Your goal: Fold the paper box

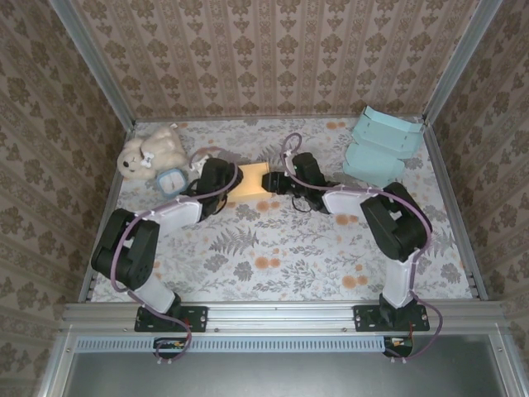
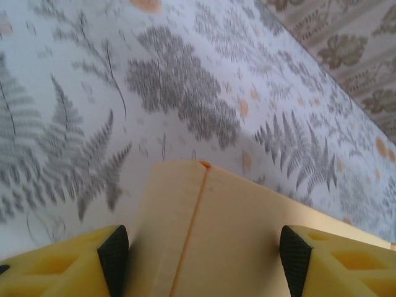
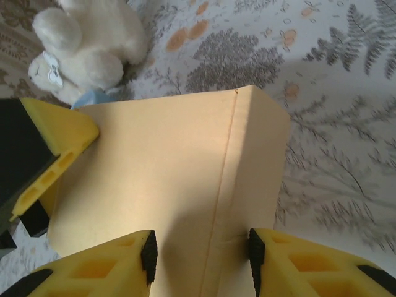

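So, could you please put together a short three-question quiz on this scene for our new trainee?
1. True or false: the left gripper and the right gripper both reach to the paper box.
2. Which thing lies at the far left of the table? A) a white plush toy B) a mug C) a book
3. What colour are the folded boxes in the far right corner?

Key: 1 true; 2 A; 3 light blue-green.
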Controlling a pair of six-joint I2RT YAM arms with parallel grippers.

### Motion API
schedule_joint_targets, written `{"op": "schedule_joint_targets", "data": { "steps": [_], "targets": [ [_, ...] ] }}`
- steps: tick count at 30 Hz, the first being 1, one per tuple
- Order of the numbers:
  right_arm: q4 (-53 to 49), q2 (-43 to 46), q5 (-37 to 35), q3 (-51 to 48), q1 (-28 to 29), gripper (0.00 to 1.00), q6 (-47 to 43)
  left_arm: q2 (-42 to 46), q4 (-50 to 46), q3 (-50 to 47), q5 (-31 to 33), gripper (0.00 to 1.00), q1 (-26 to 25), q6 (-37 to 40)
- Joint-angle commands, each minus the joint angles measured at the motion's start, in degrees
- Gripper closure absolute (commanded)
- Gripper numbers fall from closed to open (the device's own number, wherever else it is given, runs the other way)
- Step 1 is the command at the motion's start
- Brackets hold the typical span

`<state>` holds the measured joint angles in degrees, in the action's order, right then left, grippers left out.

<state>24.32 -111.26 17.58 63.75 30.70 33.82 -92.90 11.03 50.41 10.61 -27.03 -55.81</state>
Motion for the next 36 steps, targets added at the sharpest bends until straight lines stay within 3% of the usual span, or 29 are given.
{"op": "schedule_joint_targets", "data": {
  "steps": [1,11,19,28,36],
  "targets": [
    [4.42,-5.32,2.21,6.10,2.16,0.55,4.19,-3.51,-1.83,4.90,-6.72,0.32,3.10,3.86],
    [4.21,-16.34,-0.11,17.81,5.24,0.55,3.97,-10.07,-0.82,7.98,-6.62,0.31,10.43,6.88],
    [4.85,-18.34,-1.98,17.87,5.34,0.51,3.47,-12.26,0.56,7.60,-6.44,0.30,13.20,7.28],
    [4.27,-11.69,-4.78,10.97,5.29,0.45,0.43,-6.59,-3.03,7.57,-2.52,0.23,13.32,10.86],
    [-10.26,1.98,-13.80,6.31,4.26,0.43,-6.71,6.63,-8.71,2.72,0.42,0.19,11.46,15.90]
  ]
}}
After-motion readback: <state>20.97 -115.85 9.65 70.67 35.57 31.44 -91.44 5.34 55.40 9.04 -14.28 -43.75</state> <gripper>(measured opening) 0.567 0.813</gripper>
